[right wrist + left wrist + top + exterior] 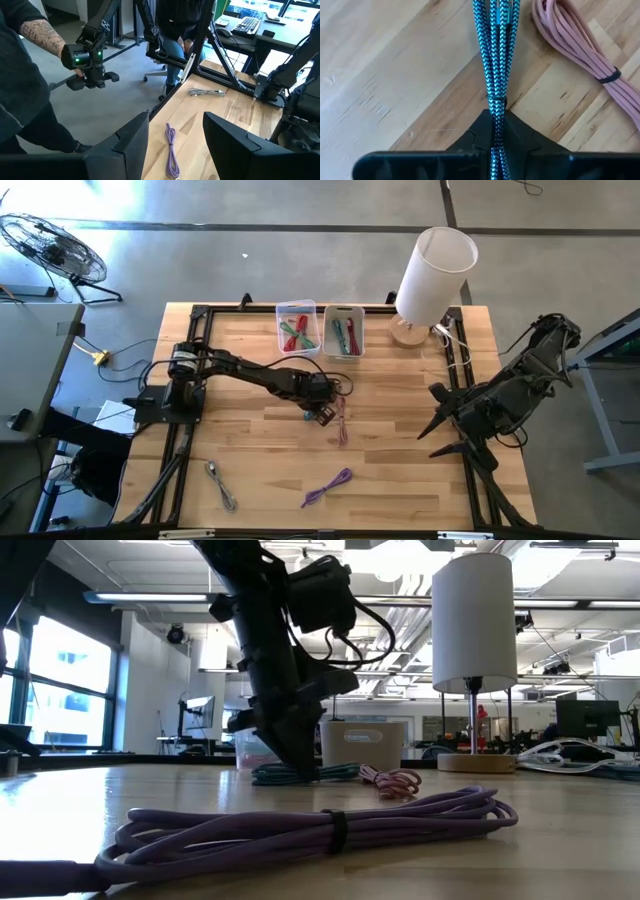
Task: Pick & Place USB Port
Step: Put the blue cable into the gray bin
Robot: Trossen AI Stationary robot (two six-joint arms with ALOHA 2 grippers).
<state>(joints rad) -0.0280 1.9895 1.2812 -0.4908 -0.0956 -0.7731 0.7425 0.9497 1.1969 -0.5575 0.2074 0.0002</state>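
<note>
Teal cable bundle [492, 60] sits pinched at its tie in my left gripper [495, 145], secure for lifting off the table [400, 470].

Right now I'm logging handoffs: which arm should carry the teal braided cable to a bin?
Left, probably. The left gripper is shut on the teal cable at mid-table, near the bins. The right gripper hangs open at the table's right edge, holding nothing.
</note>
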